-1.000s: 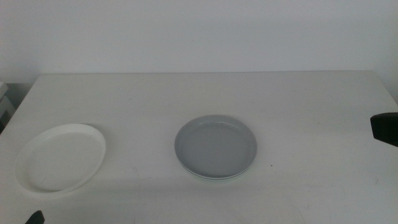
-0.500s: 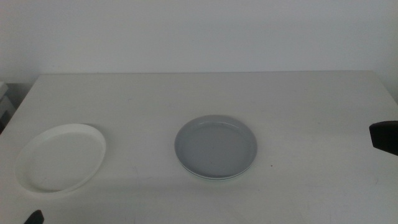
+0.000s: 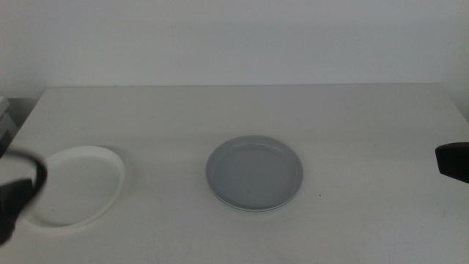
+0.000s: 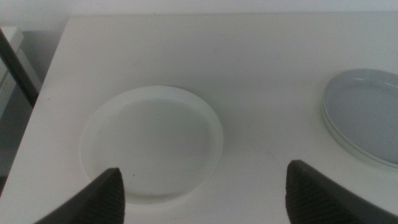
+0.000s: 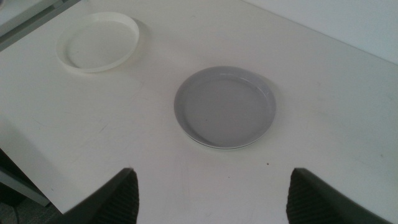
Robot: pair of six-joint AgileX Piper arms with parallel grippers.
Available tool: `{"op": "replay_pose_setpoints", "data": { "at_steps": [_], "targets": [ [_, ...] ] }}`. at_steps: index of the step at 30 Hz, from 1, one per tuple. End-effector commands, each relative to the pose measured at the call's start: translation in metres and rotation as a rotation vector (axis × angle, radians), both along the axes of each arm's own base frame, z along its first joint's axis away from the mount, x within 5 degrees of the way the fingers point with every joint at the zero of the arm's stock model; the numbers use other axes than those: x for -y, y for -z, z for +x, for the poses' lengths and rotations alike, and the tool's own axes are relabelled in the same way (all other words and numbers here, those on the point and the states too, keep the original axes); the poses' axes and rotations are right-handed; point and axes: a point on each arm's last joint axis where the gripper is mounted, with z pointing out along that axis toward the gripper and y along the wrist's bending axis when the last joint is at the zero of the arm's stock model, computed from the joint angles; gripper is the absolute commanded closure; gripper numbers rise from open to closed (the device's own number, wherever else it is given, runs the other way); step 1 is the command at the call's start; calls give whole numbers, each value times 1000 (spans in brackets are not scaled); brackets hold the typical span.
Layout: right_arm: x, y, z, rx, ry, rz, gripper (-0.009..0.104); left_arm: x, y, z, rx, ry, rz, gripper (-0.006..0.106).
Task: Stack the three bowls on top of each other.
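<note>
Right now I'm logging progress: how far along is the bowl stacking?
Done: the grey bowl sits on a pale bowl. In hand: the open left end effector is over the white bowl. Left: stack the white bowl. The open right end effector waits at the right edge.

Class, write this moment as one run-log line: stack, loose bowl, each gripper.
stack: grey bowl on pale bowl, mid-table | loose: white bowl | left gripper open over white bowl | right gripper open, waiting

A grey bowl (image 3: 254, 174) sits mid-table (image 3: 242, 110) — the white bowl (image 3: 77, 187) lies left, the blurred left gripper (image 3: 18, 198) overlapping it.
</note>
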Motion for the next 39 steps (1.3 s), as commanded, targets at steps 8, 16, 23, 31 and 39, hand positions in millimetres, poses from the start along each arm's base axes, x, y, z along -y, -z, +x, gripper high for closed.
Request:
{"op": "replay_pose_setpoints", "data": {
  "at_steps": [8,16,23,31,39],
  "targets": [
    [0,-12,1,67,18,45,35,9,-38,48,-157,8,-103,14],
    [0,-12,1,68,18,45,35,10,-20,75,-249,-14,-125,14],
    [0,-12,1,68,18,45,35,-1,-35,108,-305,-103,-87,14],
    [0,-12,1,68,18,45,35,-48,-48,153,-421,-79,49,14],
    [0,-12,1,72,16,39,35,-99,-18,194,-504,35,100,14]
  ]
}}
